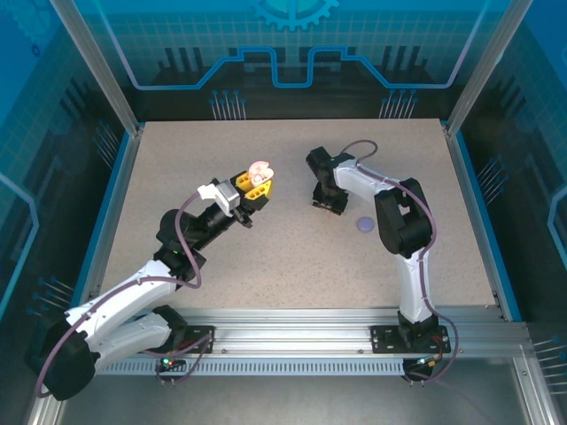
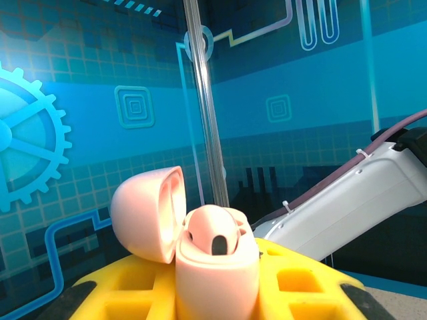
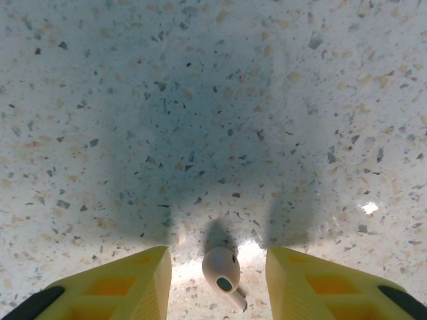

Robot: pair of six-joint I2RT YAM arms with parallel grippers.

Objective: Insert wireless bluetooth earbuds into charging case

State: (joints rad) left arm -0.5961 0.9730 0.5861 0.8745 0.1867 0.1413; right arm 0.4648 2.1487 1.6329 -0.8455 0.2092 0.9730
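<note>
The left end effector (image 1: 255,187) is pinching the open case (image 2: 217,267) aloft while the right end effector (image 3: 216,261), spread, is straddling a pink earbud (image 3: 221,270) lying on the desk (image 3: 200,100), not yet inserted.

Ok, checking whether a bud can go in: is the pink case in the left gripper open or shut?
Open: the left wrist view shows the pink case with its lid swung back to one side, inside exposed.

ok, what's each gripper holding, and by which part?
Left gripper: shut on the pink charging case, clamped around its lower body, lid open. Right gripper: nothing held; its open fingers straddle a pale pink earbud on the table, gaps either side.
</note>
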